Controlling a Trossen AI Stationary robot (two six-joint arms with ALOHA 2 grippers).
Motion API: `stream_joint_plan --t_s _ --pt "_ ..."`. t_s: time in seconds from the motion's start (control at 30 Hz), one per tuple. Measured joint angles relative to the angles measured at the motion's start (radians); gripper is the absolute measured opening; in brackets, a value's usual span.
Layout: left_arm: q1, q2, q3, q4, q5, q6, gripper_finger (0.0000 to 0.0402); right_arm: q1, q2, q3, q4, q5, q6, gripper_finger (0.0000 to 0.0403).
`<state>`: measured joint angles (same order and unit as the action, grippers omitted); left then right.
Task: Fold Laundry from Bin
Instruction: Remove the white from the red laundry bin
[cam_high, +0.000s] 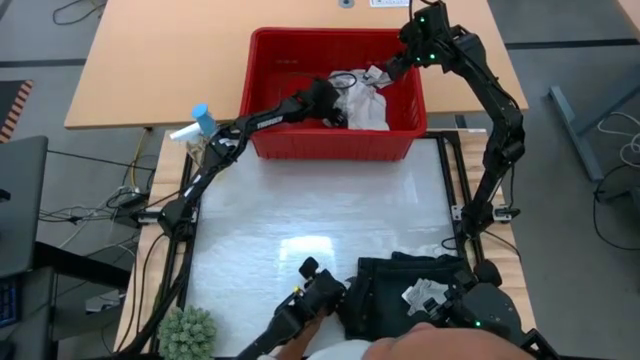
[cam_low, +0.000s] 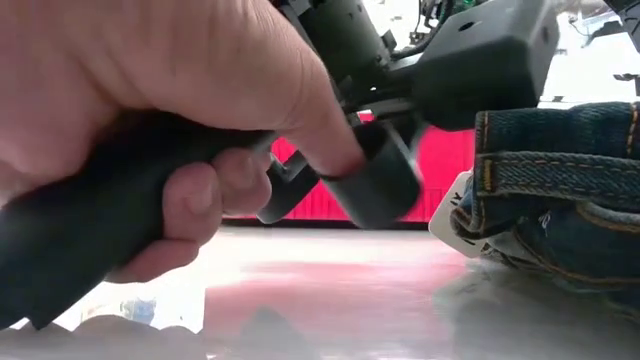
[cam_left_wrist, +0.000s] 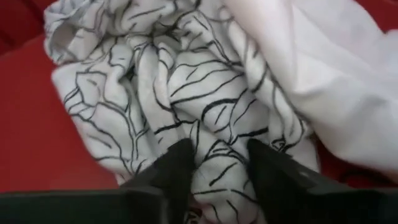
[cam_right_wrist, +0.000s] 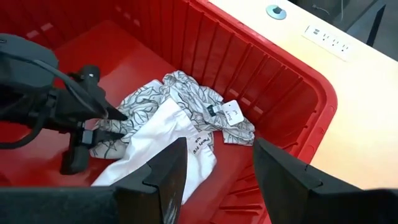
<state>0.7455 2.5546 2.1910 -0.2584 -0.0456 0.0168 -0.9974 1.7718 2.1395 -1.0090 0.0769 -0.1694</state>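
Note:
The red bin (cam_high: 330, 148) stands at the table's far side. On its floor lie a white-grey leaf-patterned cloth (cam_right_wrist: 186, 90) and a plain whitish cloth (cam_right_wrist: 155, 146), bunched together. My left gripper (cam_left_wrist: 217, 168) reaches down into the bin from the left and is closing, its fingers on either side of a ridge of the leaf-patterned cloth (cam_left_wrist: 155, 81). My right gripper (cam_right_wrist: 217, 168) hangs open above the bin's far right part (cam_high: 385, 72) with nothing between its fingers. A dark garment (cam_high: 395, 285) lies folded on the table's near right. My left gripper has its two fingers (cam_left_wrist: 177, 165) set into the leaf-patterned cloth, with a bunched ridge of it (cam_left_wrist: 217, 140) between them. The fingers slant down from the table's left. The cloth lies slack on the bin's floor; one layer or several, I cannot tell.
A white mat (cam_high: 320, 215) covers the table between the bin and the dark garment. A blue-capped bottle (cam_high: 200, 122) stands left of the bin, and a green plant (cam_high: 188, 335) stands at the near left. A person's hand (cam_low: 150, 120) grips a dark handle close to the low camera.

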Motion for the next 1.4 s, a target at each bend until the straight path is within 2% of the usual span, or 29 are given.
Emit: stream_joint_plan --t_s 0.13,0.2,0.4,0.57,0.67,0.83,0.97,1.07,1.2,1.4 --pt "0.015 0.0 0.0 -0.001 0.003 -0.05 0.0027 0.0 0.0 0.0 0.001 -0.001 -0.025 0.0205" --pt "0.024 0.0 0.0 -0.003 0.005 -0.064 0.0012 0.002 0.0 0.001 0.01 -0.009 -0.031 0.0205" --pt "0.043 -0.025 0.043 -0.035 0.032 -0.137 0.0002 0.002 0.0 0.04 0.026 -0.032 -0.049 0.0205" --pt "0.044 -0.088 0.167 -0.08 0.03 -0.105 0.0001 -0.001 0.0 0.088 0.033 -0.032 -0.05 0.0205" --pt "0.044 -0.179 0.141 -0.015 0.029 -0.098 0.0001 -0.008 0.0 0.102 0.043 -0.031 -0.05 0.0205" --pt "0.046 -0.326 0.163 0.035 -0.015 -0.025 0.0 -0.007 0.0 0.127 0.072 -0.031 -0.049 0.0205" --pt "0.049 -0.457 0.163 0.066 -0.001 0.011 0.0 0.01 0.0 0.138 0.101 -0.031 -0.04 0.0205" --pt "0.043 -0.544 0.162 0.059 0.071 0.012 0.0 0.033 0.0 0.148 0.121 -0.049 0.004 0.0205" --pt "0.033 -0.674 0.161 -0.005 0.249 -0.041 0.0 0.075 0.0 0.172 0.132 -0.111 0.027 0.0205" --pt "0.006 -0.864 0.163 -0.258 0.551 -0.097 0.0 0.168 -0.02 0.21 0.144 -0.112 -0.082 0.0205"
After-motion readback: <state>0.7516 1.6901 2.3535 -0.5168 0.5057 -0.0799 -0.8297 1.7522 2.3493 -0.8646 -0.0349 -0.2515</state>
